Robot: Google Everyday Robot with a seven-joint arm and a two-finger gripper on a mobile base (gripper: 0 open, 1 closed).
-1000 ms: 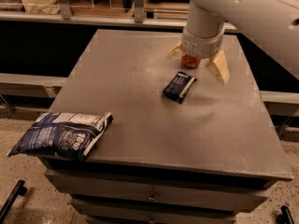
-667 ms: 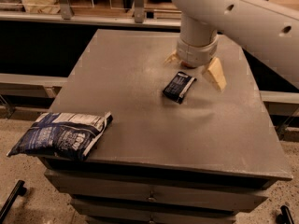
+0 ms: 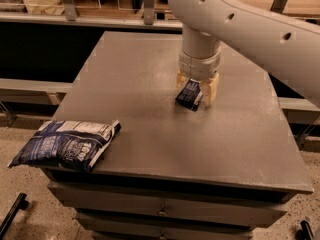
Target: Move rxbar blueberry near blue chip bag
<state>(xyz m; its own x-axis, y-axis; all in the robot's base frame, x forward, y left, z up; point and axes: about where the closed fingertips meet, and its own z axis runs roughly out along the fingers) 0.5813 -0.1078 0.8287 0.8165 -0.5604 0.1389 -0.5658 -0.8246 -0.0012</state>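
The rxbar blueberry (image 3: 188, 96) is a small dark navy wrapper lying on the grey table (image 3: 150, 84), right of centre. My gripper (image 3: 195, 87) hangs straight down over it from the white arm, with one tan finger on each side of the bar. The fingers (image 3: 210, 89) stand apart and straddle the bar, and the bar rests on the table. The blue chip bag (image 3: 65, 144) is a large puffy blue and white bag at the table's front left corner, overhanging the edge, far to the left of the gripper.
The white arm (image 3: 250, 24) reaches in from the upper right above the table's right half. The table is a grey cabinet with drawers (image 3: 160, 214) at its front. A railing and dark gap run behind it.
The gripper has moved left and down from behind the bar until its fingers stand on either side of it. The bar and the chip bag have stayed in place.
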